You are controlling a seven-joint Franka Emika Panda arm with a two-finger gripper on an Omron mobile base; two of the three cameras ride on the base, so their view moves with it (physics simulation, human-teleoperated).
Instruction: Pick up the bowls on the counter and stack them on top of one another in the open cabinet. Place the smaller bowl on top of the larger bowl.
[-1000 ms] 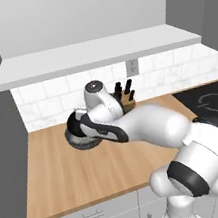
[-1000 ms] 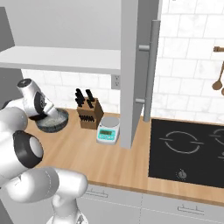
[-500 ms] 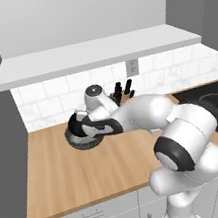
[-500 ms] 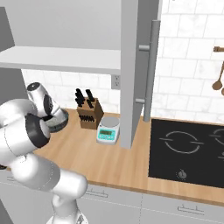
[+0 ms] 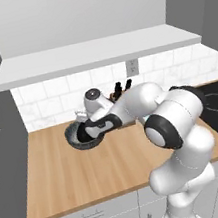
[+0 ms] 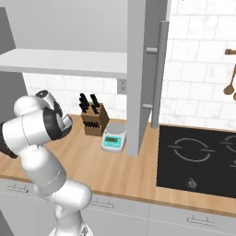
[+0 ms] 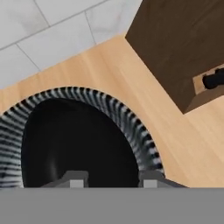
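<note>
Two nested bowls sit on the light-brown wooden surface (image 5: 57, 176): a small glossy black bowl (image 7: 74, 144) inside a wide grey streaky-rimmed bowl (image 5: 73, 137). Just right, the end effector (image 7: 110, 178) hovers over the black one, apparently having just set it in the wide one; grip unclear. Rightmost stands a dark wooden knife block (image 7: 183, 48).

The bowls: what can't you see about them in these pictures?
Right base view: the arm hides both bowls.
Left base view: the hand covers the right part of the larger bowl and the fingers.
Hand view: the left edge cuts off the larger bowl; the fingers barely show, so their grip cannot be told.
</note>
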